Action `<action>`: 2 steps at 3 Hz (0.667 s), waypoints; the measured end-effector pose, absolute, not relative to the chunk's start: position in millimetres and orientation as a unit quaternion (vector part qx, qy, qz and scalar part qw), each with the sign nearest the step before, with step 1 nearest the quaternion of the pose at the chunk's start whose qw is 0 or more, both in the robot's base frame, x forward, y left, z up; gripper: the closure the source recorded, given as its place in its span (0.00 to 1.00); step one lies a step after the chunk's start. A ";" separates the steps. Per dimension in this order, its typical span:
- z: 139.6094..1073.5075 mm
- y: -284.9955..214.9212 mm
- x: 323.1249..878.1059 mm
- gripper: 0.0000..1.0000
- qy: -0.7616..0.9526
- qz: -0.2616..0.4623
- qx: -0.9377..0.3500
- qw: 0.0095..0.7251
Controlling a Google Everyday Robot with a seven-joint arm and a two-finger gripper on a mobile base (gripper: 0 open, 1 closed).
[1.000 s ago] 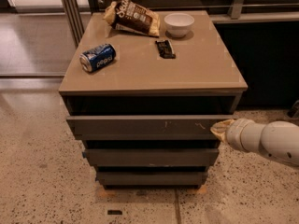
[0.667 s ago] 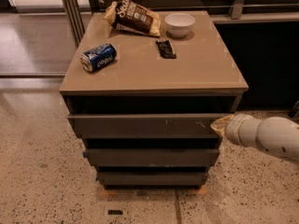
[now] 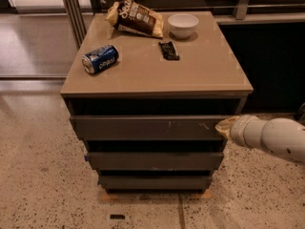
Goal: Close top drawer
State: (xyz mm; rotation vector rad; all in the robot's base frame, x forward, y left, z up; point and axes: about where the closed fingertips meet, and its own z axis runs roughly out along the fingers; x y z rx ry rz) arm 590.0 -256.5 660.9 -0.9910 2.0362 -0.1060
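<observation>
My claw (image 3: 225,127) sat at the right end of the top drawer (image 3: 143,128), its pale tip touching the front's edge or nearly so. It was closed. The drawer stretched away to the claw's left, standing out a little from the cabinet, with a dark gap above it. Its pale scratches lay just left of the tip.

I judged the step to be a straight push into the cabinet, square to the front. Pressing so near the corner could skew the drawer on its runners, so I thought contact further toward the middle was safer, followed by slow, even pressure until the front sat flush.

Below and left of the claw were the two narrower fronts (image 3: 152,160), to be left alone. Above it, well apart on the cabinet top (image 3: 205,78), lay a can (image 3: 100,59) on its side, which a hard jolt could set rolling.
</observation>
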 end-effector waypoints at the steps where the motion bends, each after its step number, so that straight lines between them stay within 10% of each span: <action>1: 655.6 -258.1 590.3 1.00 0.813 -0.041 -0.405 0.417; 2: 653.6 -257.2 582.9 1.00 0.814 -0.028 -0.410 0.412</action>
